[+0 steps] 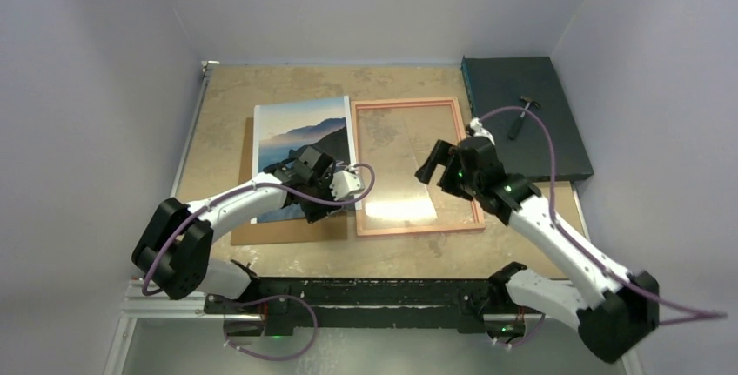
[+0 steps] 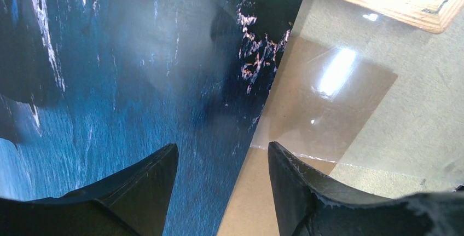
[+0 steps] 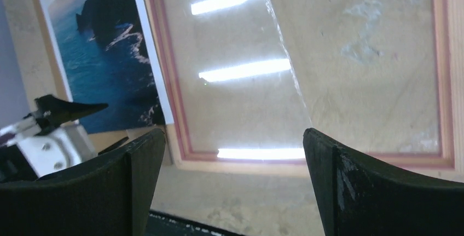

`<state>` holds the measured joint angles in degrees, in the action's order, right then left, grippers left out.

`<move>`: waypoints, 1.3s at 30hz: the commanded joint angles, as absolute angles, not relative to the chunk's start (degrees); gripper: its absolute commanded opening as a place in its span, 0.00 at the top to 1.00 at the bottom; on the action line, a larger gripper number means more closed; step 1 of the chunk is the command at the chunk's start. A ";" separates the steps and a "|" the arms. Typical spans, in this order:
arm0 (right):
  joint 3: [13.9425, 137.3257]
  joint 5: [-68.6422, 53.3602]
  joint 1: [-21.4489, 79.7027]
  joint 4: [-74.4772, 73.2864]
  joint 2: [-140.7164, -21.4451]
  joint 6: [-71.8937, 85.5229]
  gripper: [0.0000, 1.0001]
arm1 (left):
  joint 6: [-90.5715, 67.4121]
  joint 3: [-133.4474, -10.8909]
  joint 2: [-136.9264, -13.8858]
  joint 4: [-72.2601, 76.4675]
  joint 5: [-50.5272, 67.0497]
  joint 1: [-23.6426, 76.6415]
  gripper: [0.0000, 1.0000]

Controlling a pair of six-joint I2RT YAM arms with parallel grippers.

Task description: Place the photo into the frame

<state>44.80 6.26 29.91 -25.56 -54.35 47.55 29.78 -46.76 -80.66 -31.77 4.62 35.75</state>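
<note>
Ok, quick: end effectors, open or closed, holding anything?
Left end effector: open, holding nothing.
Right end effector: open, holding nothing.

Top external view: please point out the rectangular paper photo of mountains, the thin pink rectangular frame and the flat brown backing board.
Paper photo (image 1: 300, 131), top external view, upper middle of print.
Pink frame (image 1: 405, 103), top external view, far rail.
Brown backing board (image 1: 287, 231), top external view, bare near strip.

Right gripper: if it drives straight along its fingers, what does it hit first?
Probably the clear pane of the frame, just inside its near rail. The right gripper is open, nothing shows in between; depth unclear.
</note>
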 commanded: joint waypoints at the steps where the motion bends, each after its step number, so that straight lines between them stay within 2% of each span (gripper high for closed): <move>1: 49.81 3.26 28.47 -16.81 -67.86 36.96 0.01 | 30.82 -45.70 -79.39 -29.61 3.47 35.68 0.41; 14: 46.93 -22.59 15.95 -1.40 -84.68 27.43 0.02 | 30.10 -43.78 -79.37 -27.82 4.27 35.36 0.41; 24: 43.60 -31.55 14.46 5.13 -93.06 25.24 0.06 | 29.87 -43.82 -79.79 -27.27 4.34 35.39 0.41; 32: 43.02 -42.38 14.39 10.62 -96.79 26.12 0.23 | 29.42 -43.64 -80.22 -26.78 4.64 35.41 0.42; 39: 40.34 -50.44 13.15 16.47 -93.82 30.08 0.50 | 29.34 -42.79 -80.84 -25.94 5.12 35.40 0.43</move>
<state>42.09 -42.50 13.80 11.31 -96.47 27.55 29.56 -43.79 -80.55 -27.40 4.19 35.64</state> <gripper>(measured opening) 0.556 0.573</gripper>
